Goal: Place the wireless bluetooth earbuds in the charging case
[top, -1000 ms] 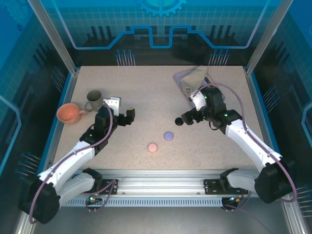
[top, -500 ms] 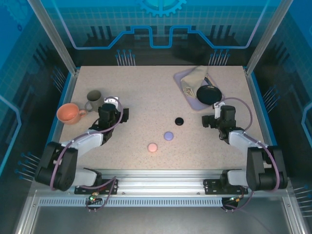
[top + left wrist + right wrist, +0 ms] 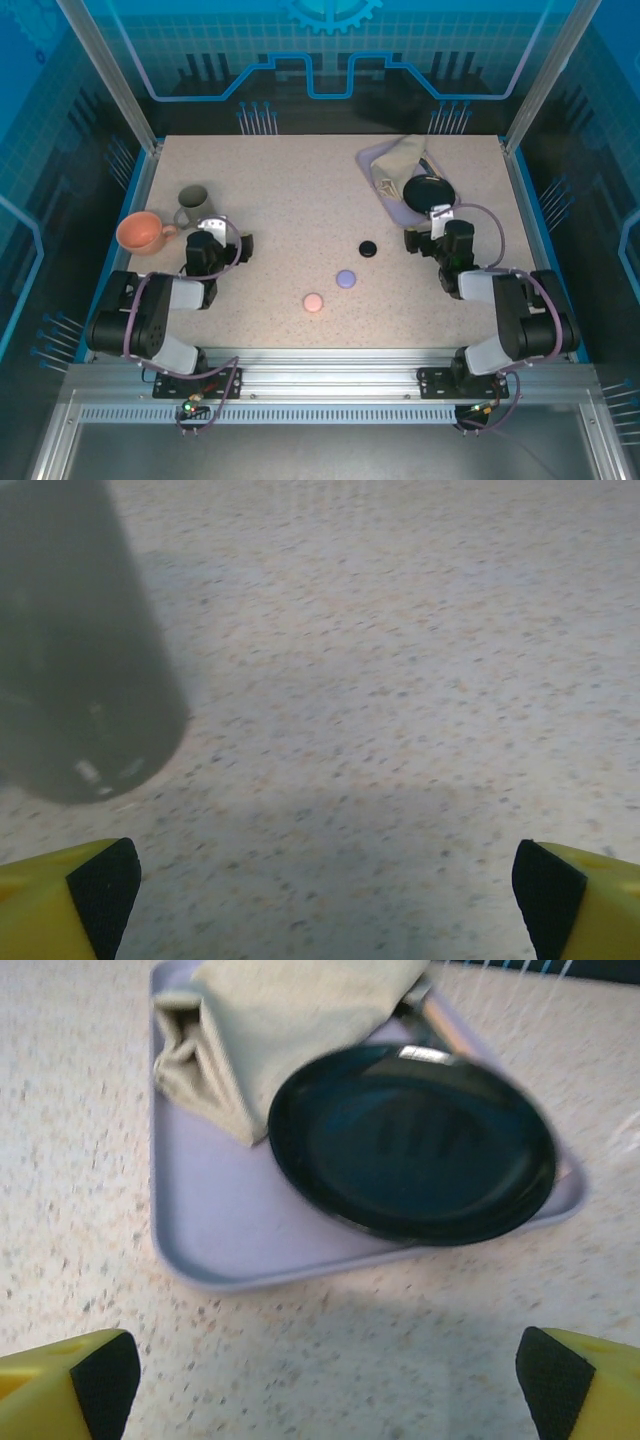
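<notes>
- The left tool (image 3: 222,238) is released: its jaws stand wide apart and grasp nothing. In the left wrist view its yellow-and-black fingertips (image 3: 100,885) sit at the two lower corners, with bare speckled tabletop (image 3: 400,680) between them.
- The left arm is folded back close to its base, and its tool sits low over the left part of the tabletop.
- A dark grey mug (image 3: 80,660) stands upright just ahead of the left tool, off to its left. An orange cup (image 3: 140,232) stands beside the mug, nearer the left edge.
- The right tool (image 3: 432,232) is also released, with its jaws spread wide and nothing between them. Its fingertips (image 3: 548,1372) frame the lower corners of the right wrist view.
- Ahead of the right tool lies a lavender tray (image 3: 200,1220). It holds a crumpled beige cloth (image 3: 290,1020) and a black round dish (image 3: 415,1145), which lies in the tray's right part against the cloth.
- Three round charging cases lie on the tabletop between the two tools, in a slanting row and apart from one another.
- The black case (image 3: 368,247) is near the right tool, on its left. The lavender case (image 3: 346,279) comes next. The pink case (image 3: 313,301) is nearest the near edge.
- Neither tool touches any case.
- From above each case looks like a plain disc, too small to tell whether the earbuds sit inside.
</notes>
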`<state>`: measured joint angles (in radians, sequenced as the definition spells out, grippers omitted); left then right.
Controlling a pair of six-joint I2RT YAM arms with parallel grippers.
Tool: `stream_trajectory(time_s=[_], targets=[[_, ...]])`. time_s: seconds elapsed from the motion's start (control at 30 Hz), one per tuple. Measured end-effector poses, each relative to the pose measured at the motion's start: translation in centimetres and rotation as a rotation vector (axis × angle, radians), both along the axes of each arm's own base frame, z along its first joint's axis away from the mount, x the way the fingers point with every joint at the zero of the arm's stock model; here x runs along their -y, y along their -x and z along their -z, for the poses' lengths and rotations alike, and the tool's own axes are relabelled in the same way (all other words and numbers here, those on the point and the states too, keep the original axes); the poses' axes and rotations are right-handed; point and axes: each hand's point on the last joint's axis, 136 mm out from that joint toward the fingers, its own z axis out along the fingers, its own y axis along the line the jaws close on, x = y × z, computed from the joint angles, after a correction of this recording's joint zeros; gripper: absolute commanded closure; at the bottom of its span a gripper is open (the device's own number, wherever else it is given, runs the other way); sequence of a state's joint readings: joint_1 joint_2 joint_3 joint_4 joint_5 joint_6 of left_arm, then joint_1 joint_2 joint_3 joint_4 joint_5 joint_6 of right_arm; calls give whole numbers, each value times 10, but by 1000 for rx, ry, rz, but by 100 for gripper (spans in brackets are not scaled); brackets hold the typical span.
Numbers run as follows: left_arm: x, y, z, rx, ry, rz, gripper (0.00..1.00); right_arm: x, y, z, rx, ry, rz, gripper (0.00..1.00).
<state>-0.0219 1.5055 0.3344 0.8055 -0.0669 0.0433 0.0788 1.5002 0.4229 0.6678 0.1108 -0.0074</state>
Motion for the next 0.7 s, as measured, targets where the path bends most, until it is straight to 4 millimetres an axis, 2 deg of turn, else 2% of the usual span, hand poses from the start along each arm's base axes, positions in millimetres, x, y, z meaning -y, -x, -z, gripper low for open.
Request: stream_trajectory(time_s=[0.17, 0.7], targets=[[-4, -18, -21, 47, 47, 14, 1, 1, -3, -4, 24, -7, -1, 0], [-3, -18, -21, 46, 72, 13, 1, -2, -5, -8, 43, -15, -14, 0]])
